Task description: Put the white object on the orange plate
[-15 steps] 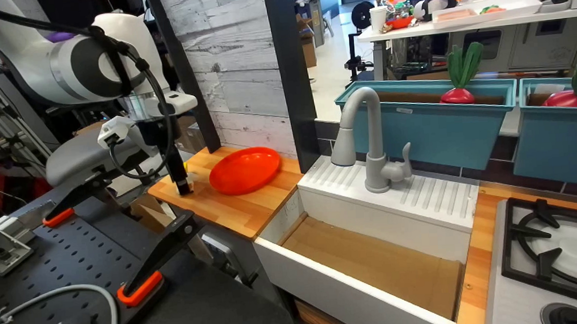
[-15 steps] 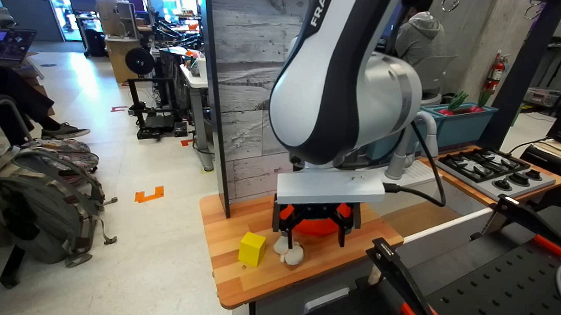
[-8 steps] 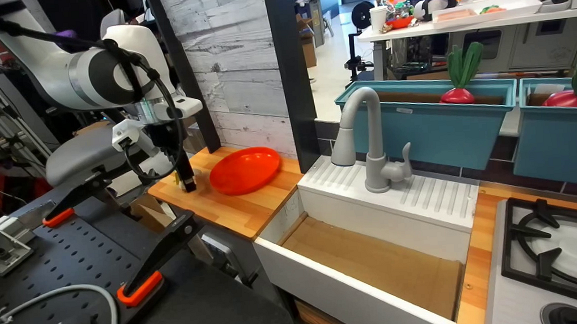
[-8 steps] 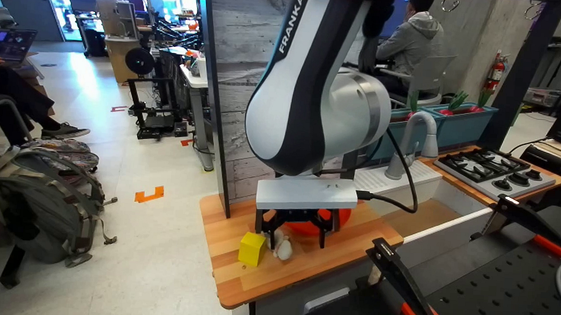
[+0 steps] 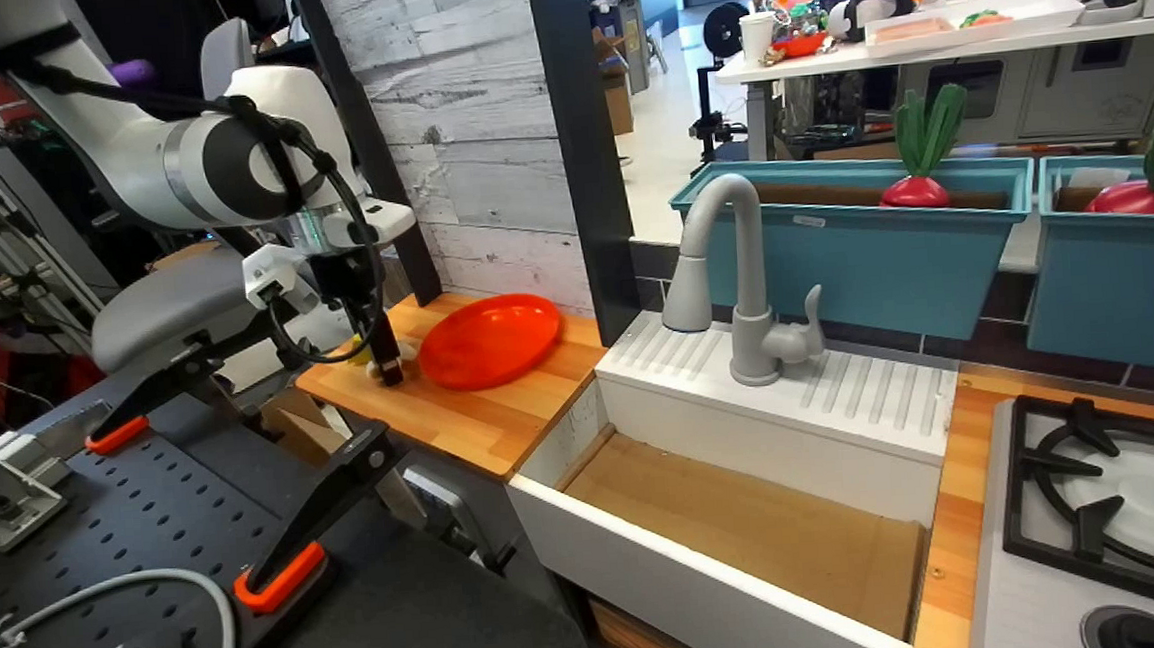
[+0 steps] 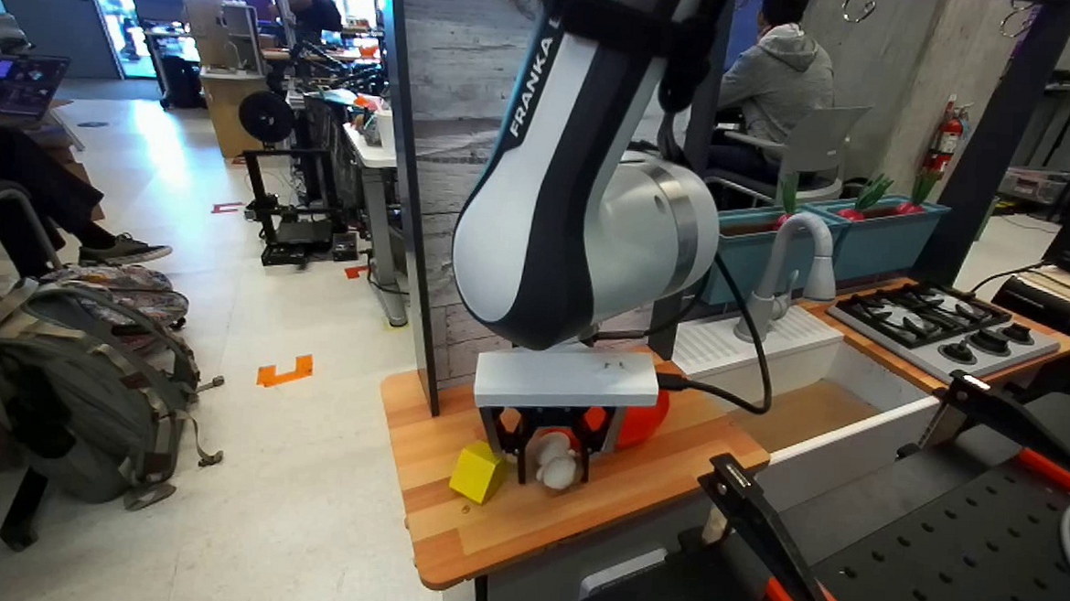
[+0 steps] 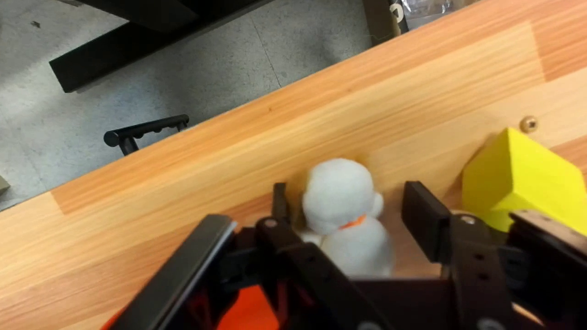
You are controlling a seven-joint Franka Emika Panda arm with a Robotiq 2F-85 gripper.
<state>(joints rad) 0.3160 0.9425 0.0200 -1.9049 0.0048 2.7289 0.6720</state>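
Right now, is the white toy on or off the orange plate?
Off. The wrist view shows the white toy on the wooden counter, between open fingers; the orange plate is beside it.

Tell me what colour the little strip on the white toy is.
Orange; the strip shows best in the wrist view.

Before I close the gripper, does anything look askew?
Yes: the yellow block beside the open gripper looks tilted in an exterior view, its sides slanting more than a moment ago, perhaps from a nudge. I can't tell whether the two touch.
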